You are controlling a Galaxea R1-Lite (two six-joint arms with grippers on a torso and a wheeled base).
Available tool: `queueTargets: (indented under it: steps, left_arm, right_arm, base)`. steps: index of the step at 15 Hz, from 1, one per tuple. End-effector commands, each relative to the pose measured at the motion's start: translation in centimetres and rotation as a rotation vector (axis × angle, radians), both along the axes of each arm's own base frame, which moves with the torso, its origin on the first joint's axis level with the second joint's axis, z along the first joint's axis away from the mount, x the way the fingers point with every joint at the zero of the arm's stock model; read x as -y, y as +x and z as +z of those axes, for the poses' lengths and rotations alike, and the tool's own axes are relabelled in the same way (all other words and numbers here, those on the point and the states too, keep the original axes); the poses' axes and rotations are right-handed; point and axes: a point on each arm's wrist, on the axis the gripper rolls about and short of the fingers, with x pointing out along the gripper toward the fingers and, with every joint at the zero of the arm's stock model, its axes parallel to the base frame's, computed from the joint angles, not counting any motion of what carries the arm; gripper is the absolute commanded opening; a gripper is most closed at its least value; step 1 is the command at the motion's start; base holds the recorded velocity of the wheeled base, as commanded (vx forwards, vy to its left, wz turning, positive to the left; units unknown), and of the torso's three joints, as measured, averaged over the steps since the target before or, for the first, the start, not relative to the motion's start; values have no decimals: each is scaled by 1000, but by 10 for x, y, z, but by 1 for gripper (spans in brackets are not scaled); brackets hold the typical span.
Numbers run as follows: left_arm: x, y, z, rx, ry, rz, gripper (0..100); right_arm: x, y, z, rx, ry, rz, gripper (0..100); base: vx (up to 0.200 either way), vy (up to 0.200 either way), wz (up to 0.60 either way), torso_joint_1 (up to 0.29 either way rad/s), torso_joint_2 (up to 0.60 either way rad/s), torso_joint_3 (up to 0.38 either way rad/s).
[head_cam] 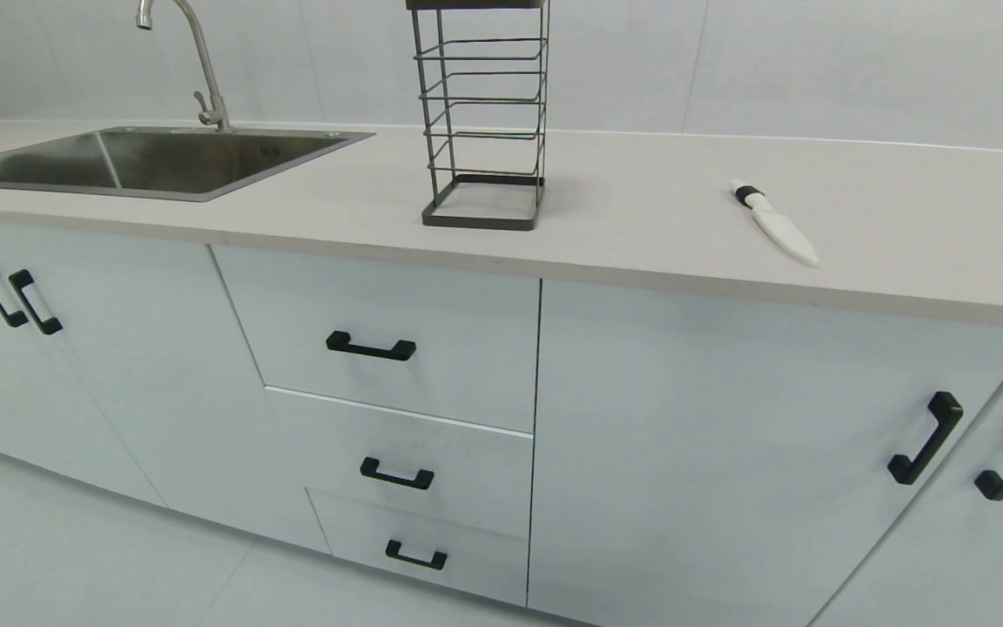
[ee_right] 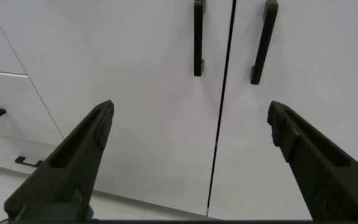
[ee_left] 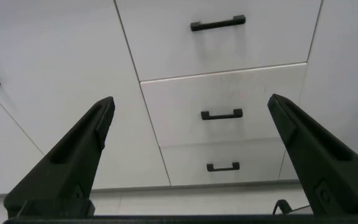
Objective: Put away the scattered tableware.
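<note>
Countertop with white knife, well apart from left pincer and right pincer.

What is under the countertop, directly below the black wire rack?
Three stacked drawers, each with a black handle, sit under the countertop below the wire rack. All are shut, so their contents are hidden.

White knife, black band; black wire rack; beige countertop; white cabinets, black handles.
</note>
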Motion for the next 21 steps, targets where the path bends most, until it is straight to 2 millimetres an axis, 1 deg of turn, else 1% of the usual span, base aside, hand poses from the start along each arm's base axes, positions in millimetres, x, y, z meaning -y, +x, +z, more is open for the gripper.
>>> queueTargets:
  steps: [1, 4, 5, 7, 8, 9, 10, 11, 13, 14, 15, 16, 17, 18, 19, 21]
  left_arm:
    - [1, -8, -13, 52, 14, 11, 100]
    - [1, -8, -18, 9, 9, 13, 100]
    - [1, -7, -30, -111, -13, 26, 100]
    - [-1, -7, -29, -102, -4, 90, 100]
    - [-1, -7, -29, -101, 2, 92, 100]
    - [-1, -7, -29, -102, 6, 67, 100]
    - [-2, -9, -29, -91, 1, -6, 100]
    - [-3, -12, -30, -56, 5, -40, 100]
    - [-2, -16, -30, -7, -13, -15, 100]
    - [-3, -15, -31, -8, -15, 21, 100]
    - [-5, -15, -28, 14, -9, 107, 100]
    - [-5, -15, -28, 23, -15, 117, 100]
    - [-5, -15, -29, 4, -25, 120, 100]
    - [-5, -15, -36, -74, -67, 118, 100]
    - [-5, -15, -35, -57, -67, 117, 100]
    - [-5, -15, -35, -67, -97, 124, 100]
  right_arm:
    - [0, 0, 0, 0, 0, 0, 100]
    - [0, 0, 0, -2, 1, 0, 100]
    - [0, 0, 0, -2, 1, 0, 100]
    - [0, 0, 0, -2, 0, 0, 100]
    - [0, 0, 0, -2, 0, 0, 100]
    - [0, 0, 0, -2, 0, 0, 100]
    - [0, 0, 0, -2, 0, 0, 100]
    - [0, 0, 0, -2, 0, 0, 100]
    - [0, 0, 0, -2, 1, 0, 100]
    - [0, 0, 0, -2, 0, 0, 100]
    - [0, 0, 0, -2, 0, 0, 100]
    - [0, 0, 0, -2, 0, 0, 100]
    - [0, 0, 0, -2, 0, 0, 100]
    - [0, 0, 0, 0, 0, 0, 100]
    - [0, 0, 0, 0, 0, 0, 100]
    - [0, 0, 0, -2, 0, 0, 100]
  base:
    - [0, 0, 0, 0, 0, 0]
    - [0, 0, 0, 0, 0, 0]
    - [0, 0, 0, 0, 0, 0]
    - [0, 0, 0, 0, 0, 0]
    - [0, 0, 0, 0, 0, 0]
    - [0, 0, 0, 0, 0, 0]
    - [0, 0, 0, 0, 0, 0]
    - [0, 0, 0, 0, 0, 0]
    - [0, 0, 0, 0, 0, 0]
    - [0, 0, 0, 0, 0, 0]
    - [0, 0, 0, 0, 0, 0]
    - [0, 0, 0, 0, 0, 0]
    - [0, 0, 0, 0, 0, 0]
    - [0, 0, 0, 0, 0, 0]
    - [0, 0, 0, 0, 0, 0]
    - [0, 0, -600, 2, 5, 2]
